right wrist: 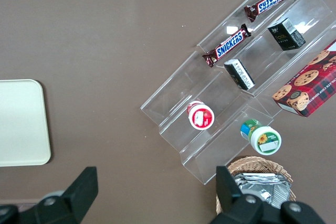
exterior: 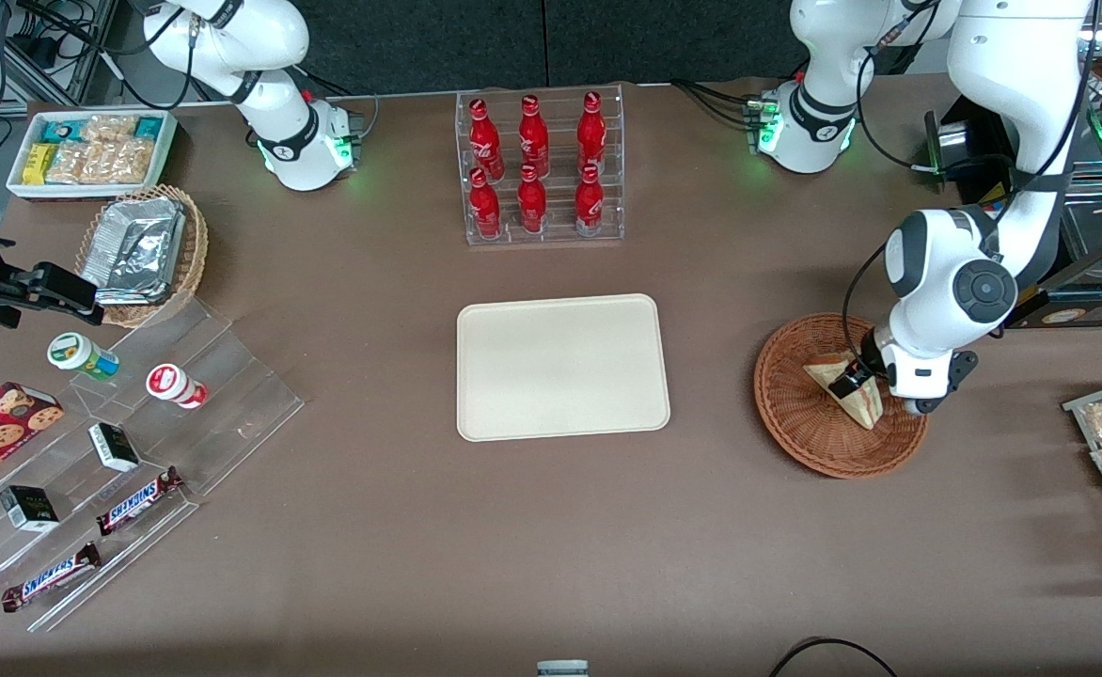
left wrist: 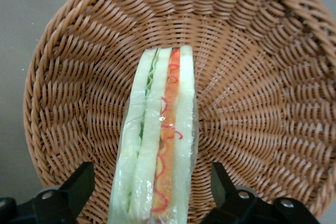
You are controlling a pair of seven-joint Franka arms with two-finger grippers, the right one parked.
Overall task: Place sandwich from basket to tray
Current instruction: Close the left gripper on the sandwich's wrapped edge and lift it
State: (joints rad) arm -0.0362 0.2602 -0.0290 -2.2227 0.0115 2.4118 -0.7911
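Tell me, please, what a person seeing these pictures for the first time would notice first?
Probably the gripper low over the basket, toward the working arm's end of the table, its open fingers on either side of the sandwich, not touching it. Next, the bare tray at the table's middle, and the red bottles in a clear rack, farther from the front camera than the tray.

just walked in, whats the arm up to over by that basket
The left arm has its hand above the reddish wicker basket, open fingers on either side of the wrapped sandwich, not closed on it. The sandwich rests in the basket. The cream tray at mid-table holds nothing.
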